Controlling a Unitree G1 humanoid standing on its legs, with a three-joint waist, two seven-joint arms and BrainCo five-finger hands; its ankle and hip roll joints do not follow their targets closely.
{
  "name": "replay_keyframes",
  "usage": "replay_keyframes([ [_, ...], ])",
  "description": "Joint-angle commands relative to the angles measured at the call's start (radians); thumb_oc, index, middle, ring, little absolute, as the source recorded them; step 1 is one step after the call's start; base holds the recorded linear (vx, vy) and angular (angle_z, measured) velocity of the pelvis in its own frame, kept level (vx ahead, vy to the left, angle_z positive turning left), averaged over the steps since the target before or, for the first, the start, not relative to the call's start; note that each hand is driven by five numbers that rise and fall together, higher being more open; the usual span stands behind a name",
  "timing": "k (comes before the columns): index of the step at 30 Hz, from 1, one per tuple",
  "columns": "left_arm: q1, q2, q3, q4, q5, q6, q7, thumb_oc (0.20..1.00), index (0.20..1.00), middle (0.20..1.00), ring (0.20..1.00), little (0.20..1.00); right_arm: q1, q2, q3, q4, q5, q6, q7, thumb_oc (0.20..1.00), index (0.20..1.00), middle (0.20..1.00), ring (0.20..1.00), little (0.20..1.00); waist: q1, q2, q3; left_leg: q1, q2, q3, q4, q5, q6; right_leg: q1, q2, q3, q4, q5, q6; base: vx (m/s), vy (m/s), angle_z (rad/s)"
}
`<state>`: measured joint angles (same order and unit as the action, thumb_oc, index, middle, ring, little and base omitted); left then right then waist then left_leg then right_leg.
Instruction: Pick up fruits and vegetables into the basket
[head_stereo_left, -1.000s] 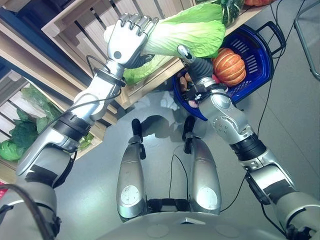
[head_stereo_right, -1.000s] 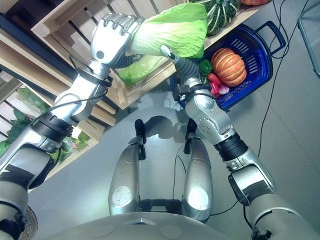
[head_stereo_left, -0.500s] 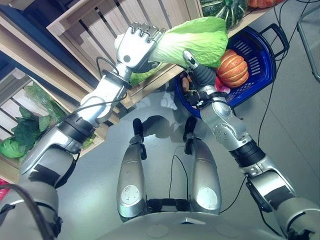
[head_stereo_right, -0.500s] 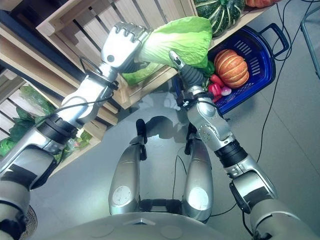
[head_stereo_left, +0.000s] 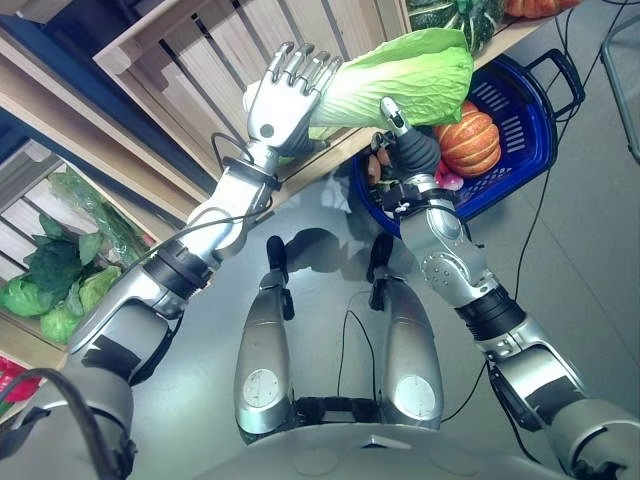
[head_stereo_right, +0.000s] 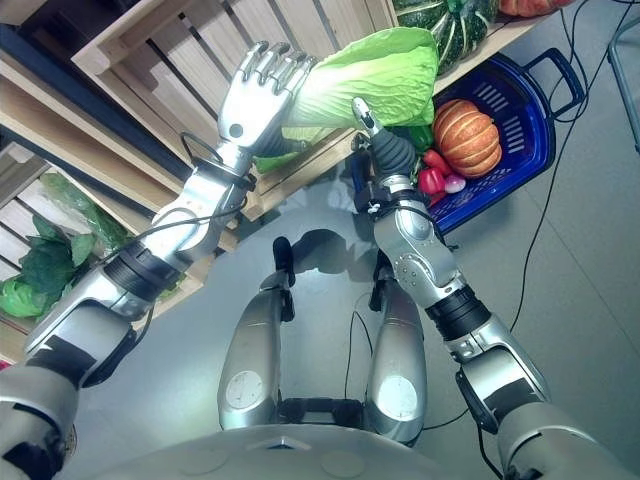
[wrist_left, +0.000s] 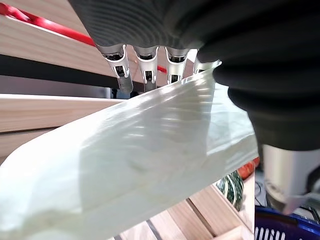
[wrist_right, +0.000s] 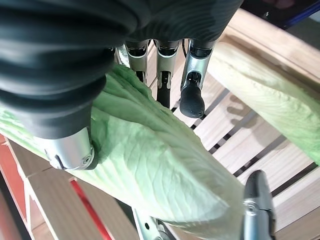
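While held aloft at upper centre | cabbage (head_stereo_left: 400, 75) supported between left hand (head_stereo_left: 283, 95), fingers straight, and right hand (head_stereo_right: 385, 140), fingers curled | step: hand over from left hand to right hand | next: lowering into basket (head_stereo_left: 520, 120) beside pumpkin (head_stereo_left: 470, 140).

No legible text, labels, numbers or signs anywhere in view.

Both arms reach forward in front of the robot. The left robot hand (head_stereo_left: 283, 95) has its fingers almost straight, pointing forward. The right robot hand (head_stereo_left: 408, 143) is raised beside it, fingers curled.
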<state>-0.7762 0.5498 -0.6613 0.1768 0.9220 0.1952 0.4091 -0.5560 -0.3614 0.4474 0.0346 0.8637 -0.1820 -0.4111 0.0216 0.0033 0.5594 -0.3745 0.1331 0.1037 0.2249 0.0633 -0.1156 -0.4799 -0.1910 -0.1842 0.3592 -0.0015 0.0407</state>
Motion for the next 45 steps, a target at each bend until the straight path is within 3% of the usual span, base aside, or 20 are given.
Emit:
replay_keyframes([
  [1,0.094,-0.034,-0.101,-0.034,-0.013,-0.026,0.018,1.0,1.0,1.0,1.0,1.0,-0.183,0.09,-0.098,-0.157,-0.024,-0.162,0.064,0.2,0.2,0.2,0.2,0.2,-0.017,-0.021,-0.039,-0.01,-0.035,0.047,0.041,-0.062,0.039,0.076,-0.034,-0.026,-0.079,0.017,0.082,0.0,0.0,0.0],
  [5,0.118,-0.02,-0.075,-0.027,-0.095,-0.043,0.058,1.0,1.0,1.0,1.0,1.0,-0.173,0.069,-0.129,-0.173,-0.089,-0.16,0.046,0.2,0.2,0.2,0.2,0.2,-0.022,-0.014,-0.039,-0.006,-0.035,0.046,0.046,-0.064,0.038,0.079,-0.033,-0.024,-0.076,0.014,0.079,0.0,0.0,0.0],
  [14,0.21,0.011,0.029,-0.016,-0.432,-0.12,0.132,1.0,1.0,1.0,1.0,1.0,-0.141,0.01,-0.247,-0.217,-0.192,-0.185,0.018,0.2,0.2,0.2,0.2,0.2,-0.032,0.001,-0.039,-0.004,-0.033,0.059,0.057,-0.07,0.039,0.076,-0.033,-0.025,-0.06,0.006,0.077,0.0,0.0,0.0],
  [20,0.3,0.018,0.135,0.021,-0.61,-0.215,0.215,1.0,1.0,1.0,1.0,1.0,-0.098,-0.045,-0.34,-0.246,-0.257,-0.193,-0.004,0.2,0.2,0.2,0.2,0.2,-0.036,0.005,-0.039,-0.014,-0.032,0.063,0.066,-0.072,0.04,0.059,-0.03,-0.021,-0.041,0.0,0.073,0.0,0.0,0.0],
  [27,0.404,0.021,0.274,0.023,-0.643,-0.306,0.284,1.0,1.0,1.0,1.0,1.0,-0.02,-0.103,-0.44,-0.237,-0.331,-0.194,-0.042,0.2,0.2,0.2,0.2,0.2,-0.035,0.001,-0.039,-0.032,-0.027,0.065,0.076,-0.072,0.039,0.045,-0.027,-0.024,-0.031,-0.005,0.065,0.0,-0.015,0.0],
  [37,0.495,0.033,0.363,0.02,-0.688,-0.392,0.301,1.0,1.0,1.0,1.0,1.0,0.094,-0.181,-0.528,-0.133,-0.521,-0.136,-0.238,0.2,0.2,0.2,0.2,0.2,-0.045,0.004,-0.039,-0.086,-0.019,0.073,0.106,-0.083,0.038,-0.016,-0.022,-0.018,0.014,-0.022,0.063,0.0,0.0,0.0],
  [45,0.487,0.057,0.376,-0.008,-0.705,-0.382,0.335,1.0,1.0,1.0,1.0,1.0,0.112,-0.245,-0.545,-0.01,-0.52,-0.083,-0.351,0.2,0.2,0.2,0.2,0.2,-0.047,0.027,-0.039,-0.16,-0.015,0.071,0.123,-0.078,0.036,-0.097,-0.018,-0.01,0.065,-0.04,0.059,0.01,-0.022,-0.03],
])
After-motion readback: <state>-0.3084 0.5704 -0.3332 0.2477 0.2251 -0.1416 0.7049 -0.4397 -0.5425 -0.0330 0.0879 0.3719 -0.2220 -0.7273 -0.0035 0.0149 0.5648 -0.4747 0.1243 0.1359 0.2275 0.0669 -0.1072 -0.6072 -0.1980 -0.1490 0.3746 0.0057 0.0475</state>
